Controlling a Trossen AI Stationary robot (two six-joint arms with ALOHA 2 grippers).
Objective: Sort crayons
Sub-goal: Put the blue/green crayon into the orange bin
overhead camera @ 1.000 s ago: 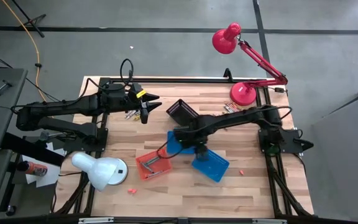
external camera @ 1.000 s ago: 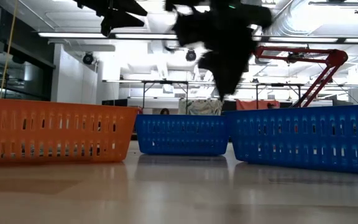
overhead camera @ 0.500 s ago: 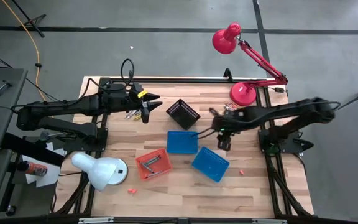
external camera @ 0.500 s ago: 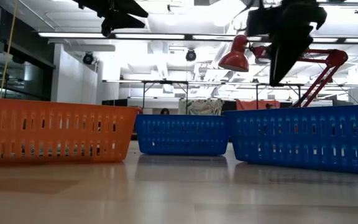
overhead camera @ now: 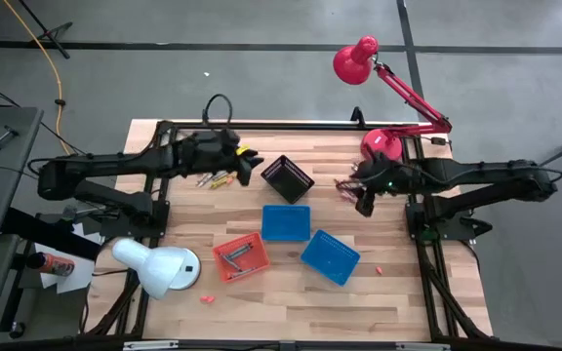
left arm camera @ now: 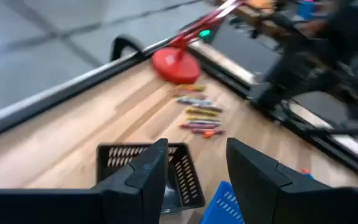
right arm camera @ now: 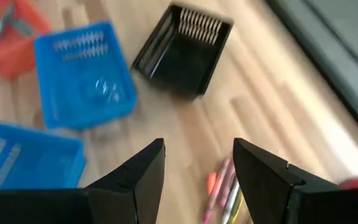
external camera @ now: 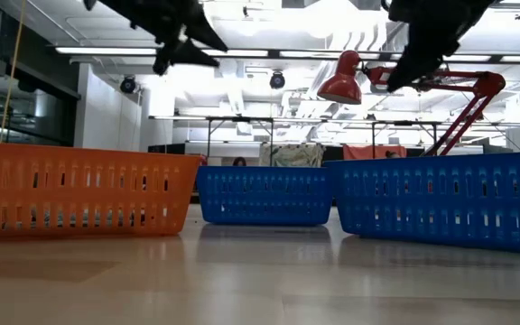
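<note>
Loose crayons [overhead camera: 215, 179] lie in a small heap on the wooden table at the far left. A second row of crayons [left arm camera: 197, 115] lies near the red lamp base; it shows again as crayons [right arm camera: 225, 186] just ahead of my right fingers. My left gripper [overhead camera: 254, 165] hovers open above the table, just left of the black basket [overhead camera: 288, 178]. My right gripper [overhead camera: 355, 195] hovers open at the far right, above that second row. Both hold nothing. The orange basket [overhead camera: 241, 256] has a few crayons in it.
Two blue baskets [overhead camera: 286, 222] [overhead camera: 330, 256] stand mid-table, right of the orange one. A white lamp [overhead camera: 159, 268] stands at the near left and a red lamp base [overhead camera: 380, 146] at the far right. Single crayons [overhead camera: 380, 268] [overhead camera: 206, 298] lie near the front.
My right gripper has risen and swung from above the blue baskets toward the table's far right, ending over the crayons by the red lamp, and it has turned on the way. My left gripper has moved a little right toward the black basket and rolled. Both stayed open.
</note>
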